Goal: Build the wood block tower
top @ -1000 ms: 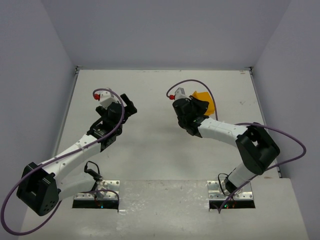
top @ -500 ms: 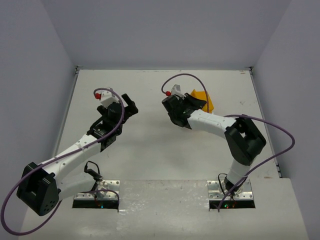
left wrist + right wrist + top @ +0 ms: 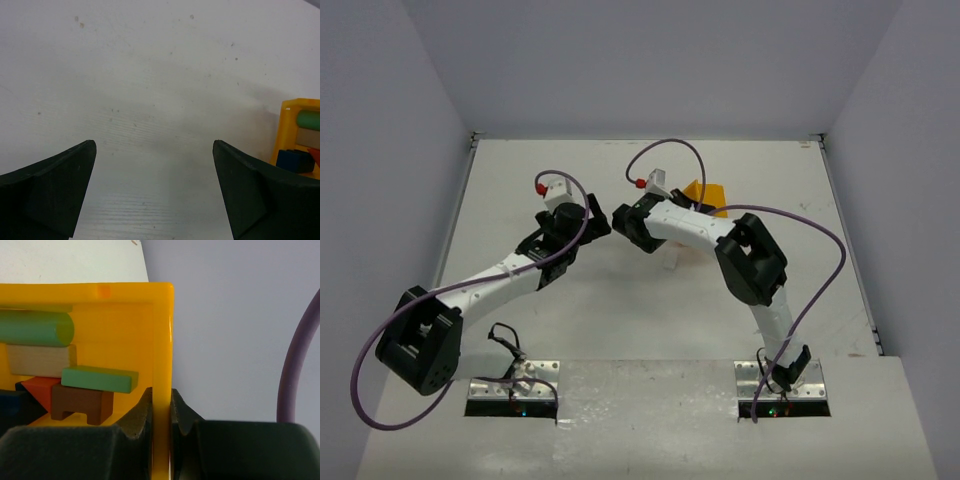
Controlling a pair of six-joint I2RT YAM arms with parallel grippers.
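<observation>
Wood blocks all sit loose inside the yellow bin (image 3: 162, 340), not stacked as a tower. In the right wrist view there is a green cylinder (image 3: 35, 328) at the top, a pale plain block (image 3: 40, 360) under it, then a mint flat bar (image 3: 100, 379). The bar lies on a brown arch block (image 3: 82, 404), with a red wedge (image 3: 37, 387) beside that and a dark blue block (image 3: 9, 401) at the left edge. The right gripper (image 3: 161, 400) is pinched narrow on the bin's side wall, one finger on each face. The left gripper (image 3: 154, 145) is spread wide and holds nothing, over the bare table (image 3: 150, 75), with the bin at its right.
</observation>
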